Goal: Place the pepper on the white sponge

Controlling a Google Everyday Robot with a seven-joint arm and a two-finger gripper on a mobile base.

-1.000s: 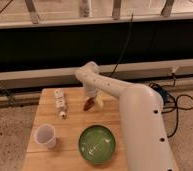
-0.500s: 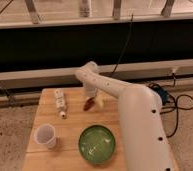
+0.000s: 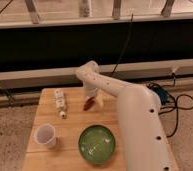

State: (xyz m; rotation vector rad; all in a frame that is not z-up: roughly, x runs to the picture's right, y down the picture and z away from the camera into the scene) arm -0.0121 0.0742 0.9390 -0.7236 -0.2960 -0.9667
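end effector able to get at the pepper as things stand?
Likely yes. The end effector hangs right over the pepper, with nothing visible between them. The white knobbed strip, cup and green bowl all sit apart from it, to the side or nearer the camera.

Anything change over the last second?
Nothing visibly changed. The tool stays low over the pepper, next to the white sponge. The cup, green bowl and knobbed strip have not moved.
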